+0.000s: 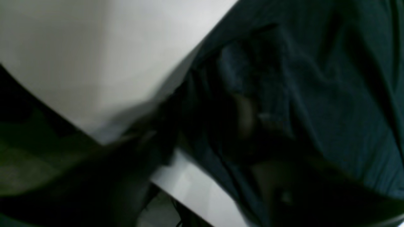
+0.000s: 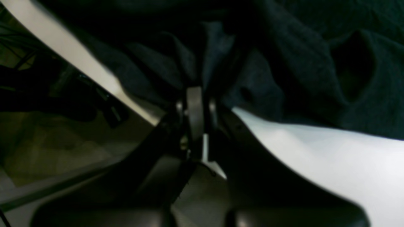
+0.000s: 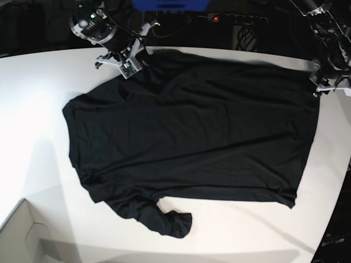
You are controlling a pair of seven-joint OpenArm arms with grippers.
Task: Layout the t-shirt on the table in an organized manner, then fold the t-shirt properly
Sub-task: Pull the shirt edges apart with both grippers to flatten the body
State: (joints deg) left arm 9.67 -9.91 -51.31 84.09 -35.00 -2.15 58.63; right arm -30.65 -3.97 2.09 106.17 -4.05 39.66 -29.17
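The black t-shirt (image 3: 186, 131) lies spread across the white table (image 3: 33, 109), with one sleeve bunched at the near edge (image 3: 173, 222). At the shirt's far left corner, my right gripper (image 3: 130, 66) is shut on the fabric. The right wrist view shows its closed fingertips (image 2: 196, 94) pinching a bunched fold of the t-shirt (image 2: 284, 63) above the table (image 2: 315, 148). My left gripper (image 3: 323, 86) sits at the shirt's far right corner by the table edge. The left wrist view is blurred: the dark fingers show in front of the cloth, part open with cloth (image 1: 331, 94) between them.
A pale cardboard box corner (image 3: 22, 235) sits at the near left. Cables and a power strip (image 3: 236, 19) run behind the table's far edge. The table's edge curves along the right side (image 3: 340, 181).
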